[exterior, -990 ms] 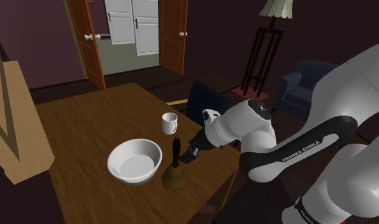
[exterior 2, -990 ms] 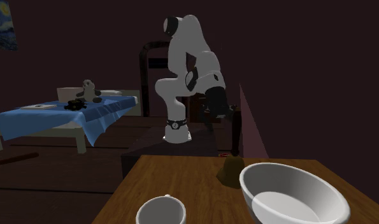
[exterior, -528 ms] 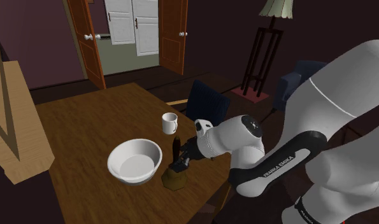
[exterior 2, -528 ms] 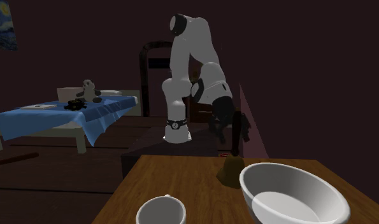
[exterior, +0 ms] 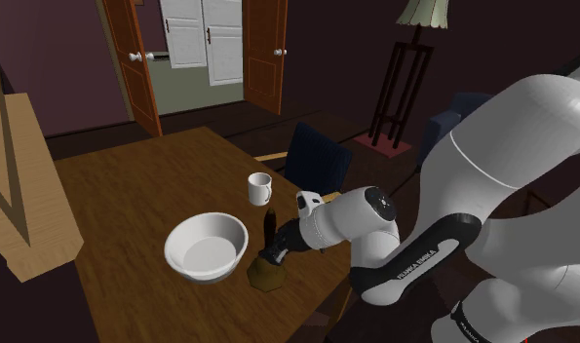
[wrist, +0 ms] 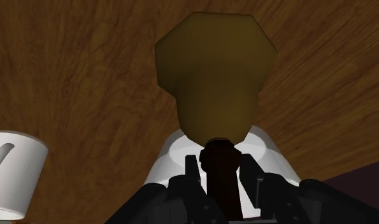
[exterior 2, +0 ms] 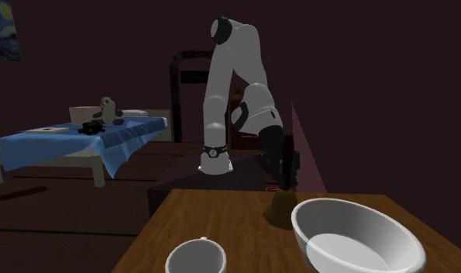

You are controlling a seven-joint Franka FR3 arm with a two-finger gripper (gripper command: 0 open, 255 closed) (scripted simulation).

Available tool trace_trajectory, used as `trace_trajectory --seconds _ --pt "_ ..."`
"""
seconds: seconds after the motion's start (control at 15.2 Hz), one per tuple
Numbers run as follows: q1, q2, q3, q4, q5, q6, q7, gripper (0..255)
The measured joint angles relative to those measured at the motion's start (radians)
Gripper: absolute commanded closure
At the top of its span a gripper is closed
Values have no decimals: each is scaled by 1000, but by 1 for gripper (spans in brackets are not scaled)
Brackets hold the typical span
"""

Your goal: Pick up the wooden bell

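Well, gripper (wrist: pixel 221 162): your two black fingers (wrist: pixel 193 175) stood apart, one on each side of the bell's dark handle (wrist: pixel 221 184), with what looked like a thin gap on either side; nothing was clamped.
Bell (exterior: pixel 265 274): its olive-brown body stood upright on the wooden table (exterior: pixel 132 185), near the table edge on the arm's side and just beside the white bowl (exterior: pixel 195 255); the white mug (exterior: pixel 259 188) stood farther back, apart from both.
Risk one: if you closed with the handle off-centre, one finger would likely have reached it first and pushed the bell over, towards the bowl or off the edge.
Risk two: the handle looked slim and smooth and the body wide, so a light squeeze might have let it slide or swing on the lift.
Hard to see: the fingers were black against a dark handle in the wrist view, so I couldn't be sure of the gaps.
Cut off: in the second exterior view the bowl's rim covered part of the bell, and the gripper merged with the dim background.
Material: no grain showed on the bell, so you could not confirm it was wood.
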Motion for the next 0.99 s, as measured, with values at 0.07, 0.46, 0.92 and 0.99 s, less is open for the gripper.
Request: trace_trajectory --seconds 0.07,0.46,0.92,0.99 --pt "-1 0 1 0 0 0 1 255" --pt "0 0 0 -1 0 1 0 255" --pt "554 56 -520 -3 164 -98 -166 255" --pt "651 51 -616 -5 163 -112 -165 255"
